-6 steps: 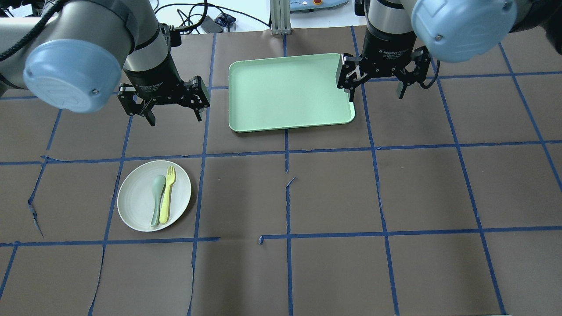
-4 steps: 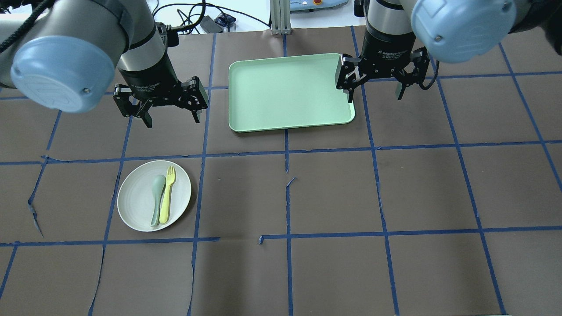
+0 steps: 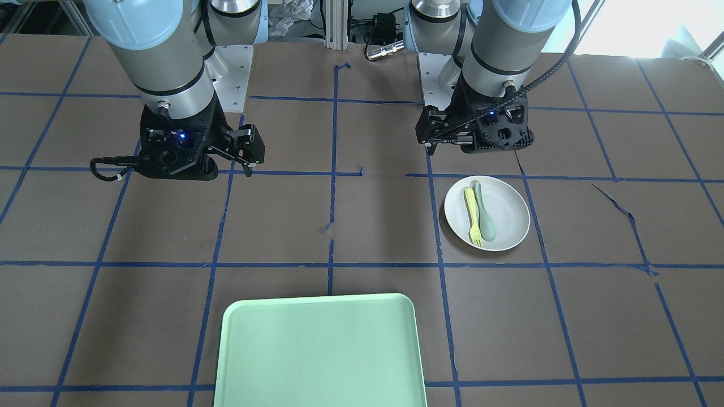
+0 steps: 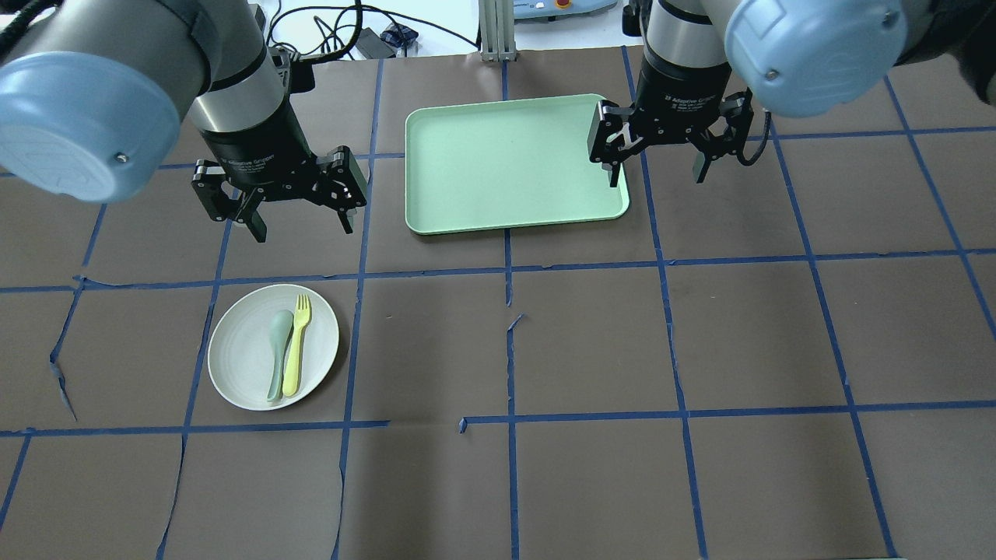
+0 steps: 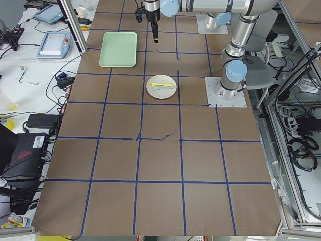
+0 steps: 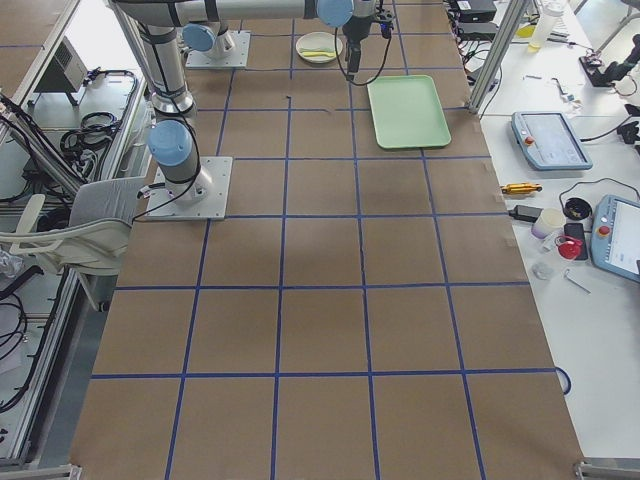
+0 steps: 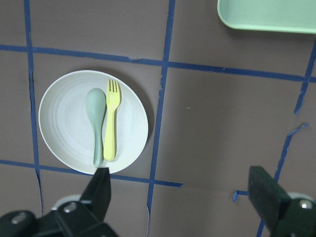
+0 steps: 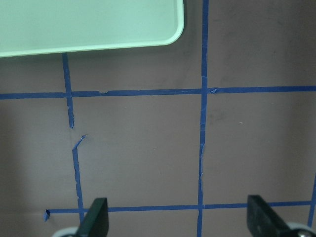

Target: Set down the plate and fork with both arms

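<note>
The white plate [image 4: 237, 350] lies on the table at the near left, with the pale-yellow fork [image 4: 296, 342] and a grey-green spoon [image 4: 278, 354] side by side on it. My left gripper [image 4: 302, 222] is open and empty, hanging above the table just beyond the plate. The left wrist view shows the plate [image 7: 64, 118], the fork [image 7: 111, 121] and the spoon [image 7: 96, 118] ahead of its open fingers [image 7: 101, 187]. My right gripper [image 4: 655, 173] is open and empty, above the bare table on the near side of the tray's right end.
A rectangular mint-green tray [image 4: 506, 163] lies at the far middle of the table and holds nothing. It also shows in the right wrist view [image 8: 89, 24]. The brown table cover carries a grid of blue tape [image 4: 510, 342], torn in places.
My left gripper has shifted slightly nearer the plate. My right gripper has barely moved. Both stay open; the plate, fork and spoon have not moved.
</note>
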{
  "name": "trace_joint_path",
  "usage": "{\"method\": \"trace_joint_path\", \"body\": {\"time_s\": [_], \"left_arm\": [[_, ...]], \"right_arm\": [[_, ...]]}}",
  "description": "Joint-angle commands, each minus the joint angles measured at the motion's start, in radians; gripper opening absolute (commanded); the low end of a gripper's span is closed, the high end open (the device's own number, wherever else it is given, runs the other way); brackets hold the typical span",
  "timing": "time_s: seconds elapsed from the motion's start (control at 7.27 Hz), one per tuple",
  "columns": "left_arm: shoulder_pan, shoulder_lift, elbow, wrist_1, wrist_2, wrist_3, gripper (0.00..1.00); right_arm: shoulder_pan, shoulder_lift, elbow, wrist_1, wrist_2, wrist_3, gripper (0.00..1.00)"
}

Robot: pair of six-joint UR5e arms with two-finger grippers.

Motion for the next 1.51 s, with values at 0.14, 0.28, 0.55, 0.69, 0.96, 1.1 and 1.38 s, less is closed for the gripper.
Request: {"method": "trace_joint_path", "body": {"time_s": [0.14,0.28,0.55,0.69,0.96,1.1,1.38], "left_arm": [[-0.001,-0.008,-0.009,0.001,-0.026,0.001,1.00],[-0.001,-0.010,-0.009,0.005,-0.026,0.001,1.00],[-0.001,-0.011,-0.011,0.010,-0.023,0.001,1.00],[0.001,-0.008,-0.011,0.008,-0.023,0.001,1.00],[0.001,-0.013,-0.011,0.008,-0.026,0.001,1.00],[0.001,-0.014,-0.011,0.008,-0.025,0.001,1.00],[0.001,-0.019,-0.011,0.010,-0.023,0.001,1.00]], "right_arm": [[0.000,0.007,0.002,-0.010,0.003,0.001,1.00],[0.000,0.007,0.002,-0.010,-0.001,0.001,1.00],[0.001,0.007,0.004,-0.007,0.002,0.002,1.00],[0.001,0.005,0.004,-0.008,-0.007,0.003,1.00],[0.001,0.016,0.005,-0.013,-0.006,0.004,1.00],[0.000,0.016,0.004,-0.013,-0.003,0.004,1.00],[0.001,0.016,0.004,-0.024,0.000,0.003,1.00]]}}
